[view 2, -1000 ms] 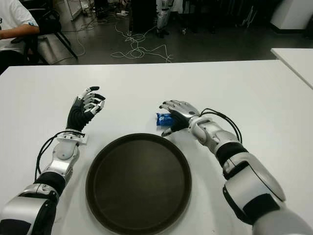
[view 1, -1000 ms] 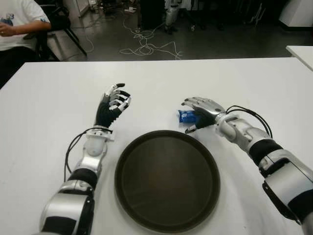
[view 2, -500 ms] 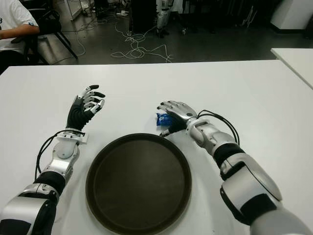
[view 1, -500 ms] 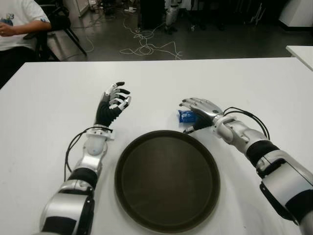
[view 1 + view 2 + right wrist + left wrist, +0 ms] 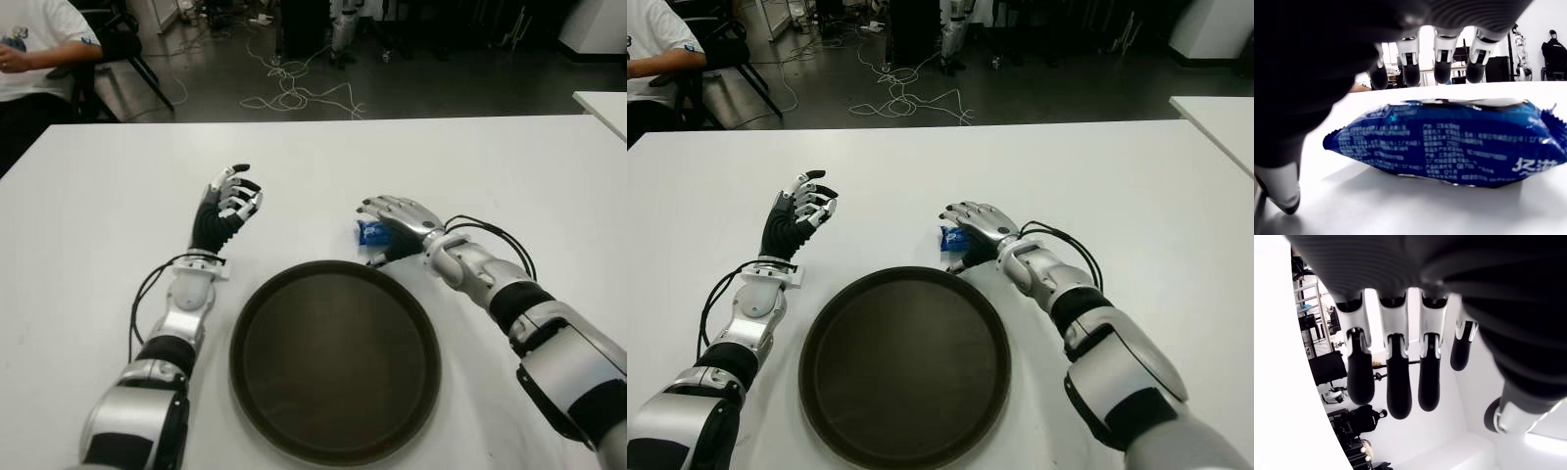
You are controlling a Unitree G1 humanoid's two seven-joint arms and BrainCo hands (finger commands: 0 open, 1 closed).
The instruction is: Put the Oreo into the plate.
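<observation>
1. Right wrist view: right hand (image 5: 397, 217) is arching open-fingered over the blue Oreo packet (image 5: 1449, 142), gripping nothing.
2. Packet is lying on the table (image 5: 98, 196), just beyond the plate (image 5: 335, 360).
3. Left hand (image 5: 225, 208) is hovering open left of the plate, empty.

One blue Oreo packet (image 5: 372, 232), one dark round plate (image 5: 334, 362), two robot hands, one white table (image 5: 88, 225).
</observation>
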